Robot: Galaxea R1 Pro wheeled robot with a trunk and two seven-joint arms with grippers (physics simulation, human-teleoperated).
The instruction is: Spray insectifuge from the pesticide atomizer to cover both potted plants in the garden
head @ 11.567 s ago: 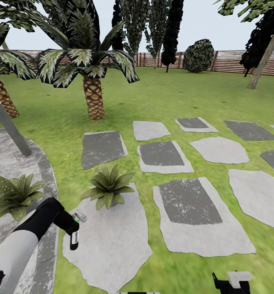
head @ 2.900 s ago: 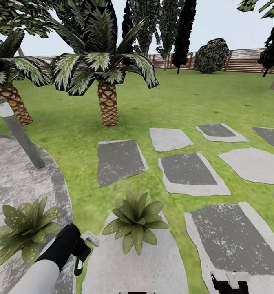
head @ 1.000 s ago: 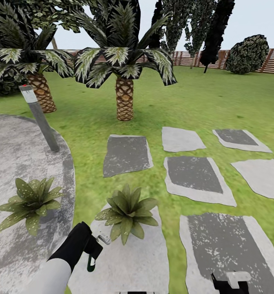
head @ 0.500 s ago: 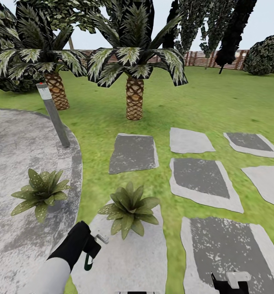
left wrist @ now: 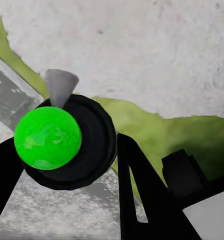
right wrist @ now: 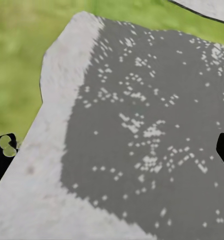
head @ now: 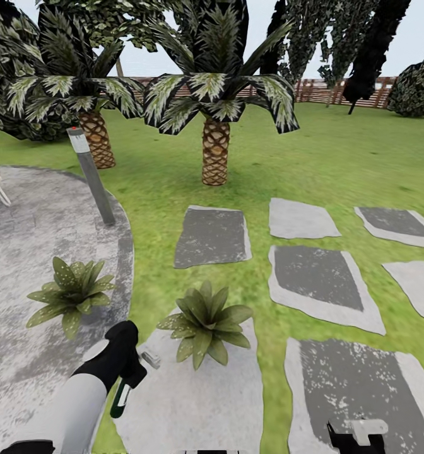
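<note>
Left gripper clamped on the pesticide atomizer, bottle hanging down at the patio edge. One potted plant on the stepping stone edge just beside it, other potted plant near patio rim. Right gripper: fingers spread, empty.

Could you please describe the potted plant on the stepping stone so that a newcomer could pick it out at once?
Start at the round paved patio on the left, then move right across the strip of grass to the nearest pale stepping stone. The potted plant sits at that stone's far end; the other plant stands on the patio itself.
</note>
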